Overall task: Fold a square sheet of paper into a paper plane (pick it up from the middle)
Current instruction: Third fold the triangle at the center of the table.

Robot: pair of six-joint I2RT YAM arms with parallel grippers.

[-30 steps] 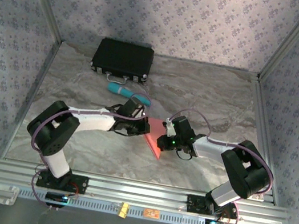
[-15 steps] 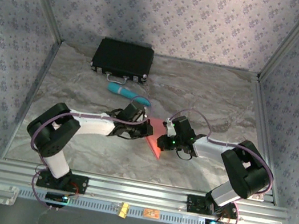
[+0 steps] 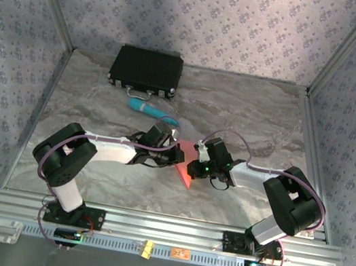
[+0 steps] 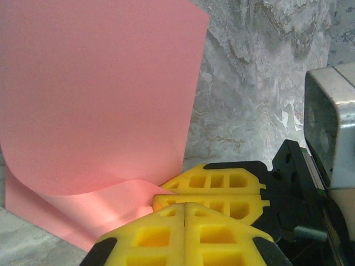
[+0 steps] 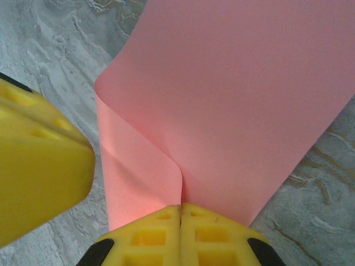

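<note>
- The square sheet of paper [image 3: 185, 170] sits near the middle of the desk [image 3: 251, 111], between the two claws. It is bent over on itself into a soft loop, with one half standing up and the other lying low.
- In the right wrist view the bend of the sheet [image 5: 238, 100] runs straight down into the seam of the right claw [image 5: 181, 213], which is clenched on the pink paper at the fold.
- The left claw [image 4: 184, 213] is also clenched, pads together, and I can see no paper between them. It sits just beside the curled lower edge of the sheet [image 4: 100, 100], with the right claw's fingers [image 4: 216, 183] close by.
- Step in hand, as I judge it: the first fold in half. The loop is rounded and not yet a crease.
- The next move calls for lining up the edges. Then the bend should be pressed flat to the desk while the pinch stops the sheet from sliding. The paper is thin, so a skewed crease or a slip is the risk.
- Both arms reach inward, low over the desk, with forearms nearly level. The left claw [image 3: 176, 152] and the right claw [image 3: 195, 158] are almost nose to nose.
- A teal cylinder [image 3: 144, 107] and a black case [image 3: 146, 69] lie further back, well apart from the work.
</note>
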